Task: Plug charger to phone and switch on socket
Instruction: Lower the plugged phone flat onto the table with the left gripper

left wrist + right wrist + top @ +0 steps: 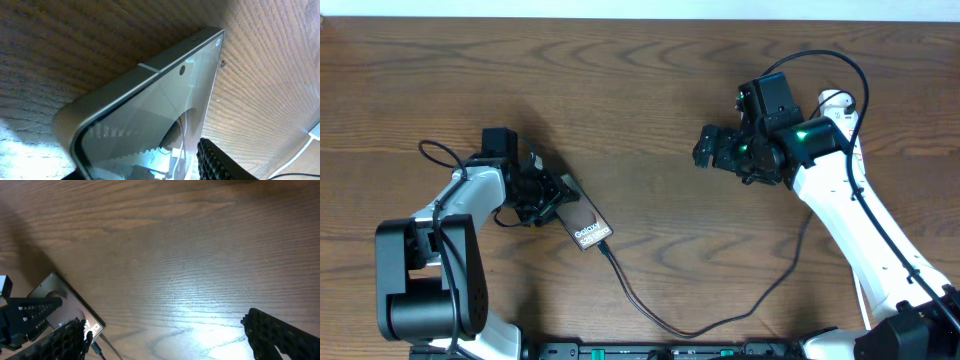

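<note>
The dark brown phone (582,222) with pale "Galaxy" lettering lies at an angle on the wooden table, left of centre. My left gripper (542,195) is part open at its upper end. In the left wrist view the glossy phone (150,115) fills the frame between the fingers (140,167). The thin black charger (650,312) meets the phone's lower end and curves along the front edge, then up to the right. My right gripper (705,148) is open and empty above the table, right of centre. The right wrist view (165,337) shows the phone (52,287) and the plug (97,345) at its end. The socket shows behind the right arm.
The white right arm (840,200) stretches in from the front right corner. A thicker black robot cable (440,152) loops by the left arm. A small white piece (315,132) shows at the right edge of the left wrist view; I cannot tell what it is.
</note>
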Tool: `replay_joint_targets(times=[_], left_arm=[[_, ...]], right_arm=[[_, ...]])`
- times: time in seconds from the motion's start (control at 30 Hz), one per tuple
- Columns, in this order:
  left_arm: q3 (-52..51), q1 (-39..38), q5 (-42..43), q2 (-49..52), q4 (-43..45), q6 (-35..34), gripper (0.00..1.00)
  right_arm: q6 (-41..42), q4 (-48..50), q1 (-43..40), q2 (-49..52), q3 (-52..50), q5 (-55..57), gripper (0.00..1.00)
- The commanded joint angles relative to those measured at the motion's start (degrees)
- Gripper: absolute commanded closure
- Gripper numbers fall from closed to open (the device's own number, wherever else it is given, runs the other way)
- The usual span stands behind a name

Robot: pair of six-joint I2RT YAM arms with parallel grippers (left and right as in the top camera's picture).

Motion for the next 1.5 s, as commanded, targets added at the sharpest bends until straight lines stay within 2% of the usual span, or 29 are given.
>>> replay_joint_targets(times=[0.0,1.47], left_arm=[[-4.0,0.3,-10.5,4.2,-2.2,0.1,0.51],[-4.0,0.3,-10.5,4.2,-7.1,0.1,0.50]], right_arm=[[0.3,-0.1,0.2,-0.5,0.5,0.4,0.01],[0.3,0.0,0.2,-0.5,0.5,0.5,0.01]])
